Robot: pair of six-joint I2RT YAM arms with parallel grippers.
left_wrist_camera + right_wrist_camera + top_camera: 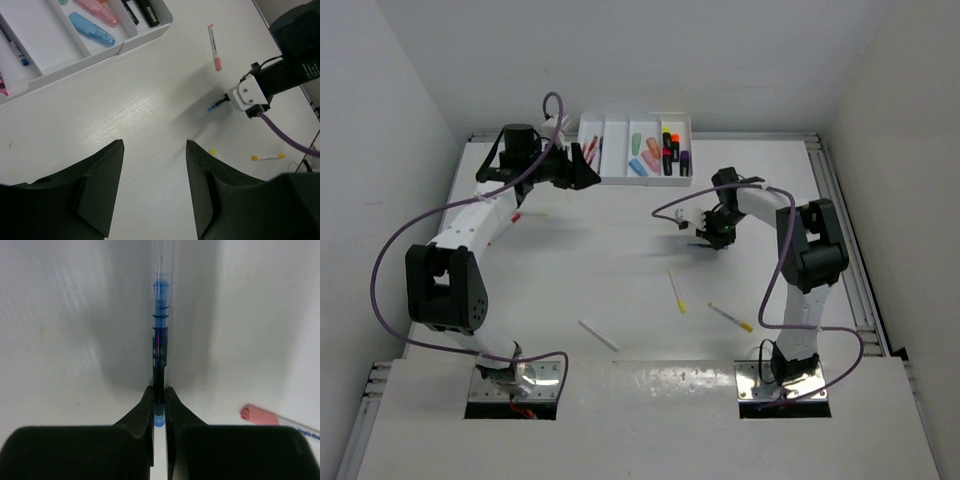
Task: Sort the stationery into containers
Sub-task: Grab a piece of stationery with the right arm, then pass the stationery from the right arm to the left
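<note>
1. Two grippers are showing. The right gripper (713, 236) is sitting right of the worktop's centre, its jaws pinching tight on a blue pen (159, 340).
2. Blue pen is projecting straight ahead from between the fingertips, its long axis in line with the gripper.
3. White tray (616, 150) is standing mid far edge, lying beyond and to the left of the right gripper. Its compartments are running far-to-near, so the pen is likely needing alignment with them.
4. Left gripper (155, 143) is hovering just beside the tray's near-left corner, jaws spread wide and holding nothing.
5. Loose stock: two yellow-tipped pens (676, 291) (731, 317) and a white pen (598, 335) are lying toward the near edge. A pink-capped pen (214, 47) is lying near the right gripper.
</note>
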